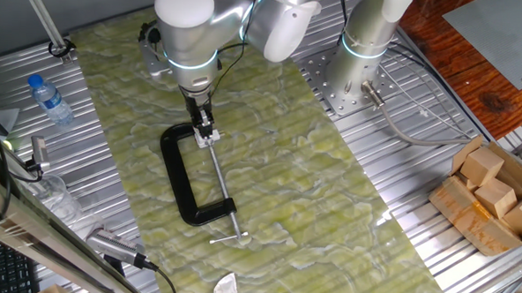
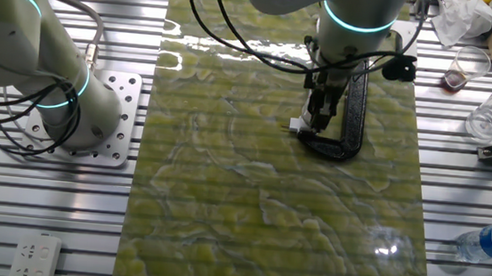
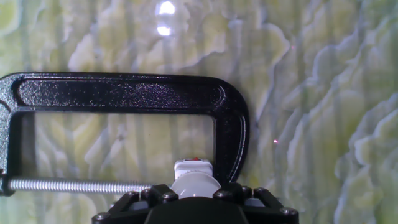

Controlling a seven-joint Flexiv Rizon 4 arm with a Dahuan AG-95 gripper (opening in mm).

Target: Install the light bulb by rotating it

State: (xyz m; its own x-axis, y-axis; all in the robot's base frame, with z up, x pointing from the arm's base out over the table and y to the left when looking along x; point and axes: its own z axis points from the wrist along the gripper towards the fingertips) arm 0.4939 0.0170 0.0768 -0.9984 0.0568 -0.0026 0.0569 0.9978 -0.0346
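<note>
Now the bulb [image 3: 194, 177] is held in the pincer [image 3: 195, 198], right at the clamp [image 3: 124, 93] jaw beside the screw [image 3: 74, 185]. It looks small, light and easy to break, so its round sides are best gripped softly while it is turned.

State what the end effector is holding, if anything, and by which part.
The end effector appears closed on the light bulb, gripping its rounded white body; the orange-marked end points away, at the black C-clamp's fixed jaw.

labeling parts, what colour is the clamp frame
Black, glossy clamp, with a bare steel screw. Clearest in the hand view.
</note>
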